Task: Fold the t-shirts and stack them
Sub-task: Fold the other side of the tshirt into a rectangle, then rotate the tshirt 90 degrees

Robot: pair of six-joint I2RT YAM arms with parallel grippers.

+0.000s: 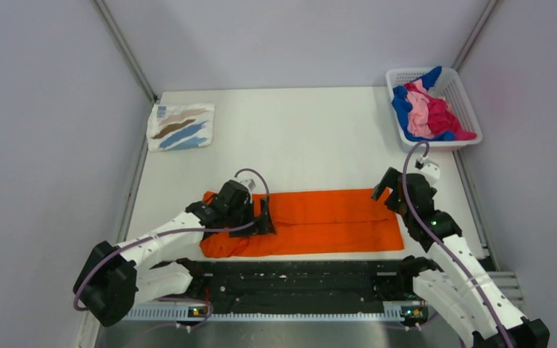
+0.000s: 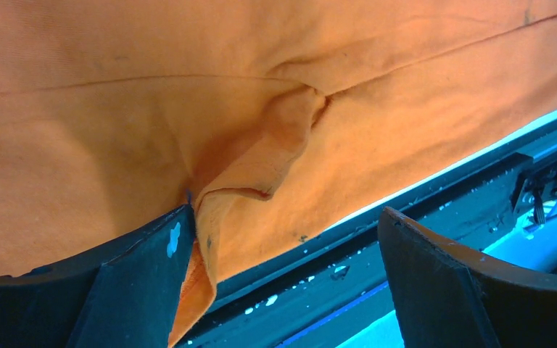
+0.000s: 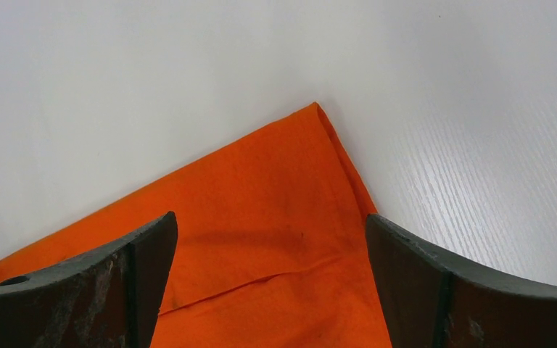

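Top external view gives the layout. The orange t-shirt (image 1: 326, 217) lies on the near part of the tabletop (image 1: 297, 138), folded into one long band that runs from left to right. The left tool (image 1: 267, 220) is low over the left part of this band, and the right tool (image 1: 386, 191) is at its far right corner. Both tools stand wide open and neither has hold of anything. The white t-shirt with brown and blue streaks (image 1: 181, 127) rests folded at the far left corner. The blue, pink and magenta shirts (image 1: 429, 112) lie in the white basket (image 1: 471, 119) at the far right.

I judge that the step in hand is to take the two ends of the band for the next fold. To do it well, the right tool should come straight down over the corner seen in the right wrist view, so that all layers come between its fingers. On the left, the wrist view shows a raised wrinkle and a loose flap by the near edge, with one finger (image 2: 138, 290) touching or almost touching the cloth. The grip there should include the flap, otherwise a lower layer may slip out and the fold may open. Both tools should close together and lift only a little, so the band keeps flat.
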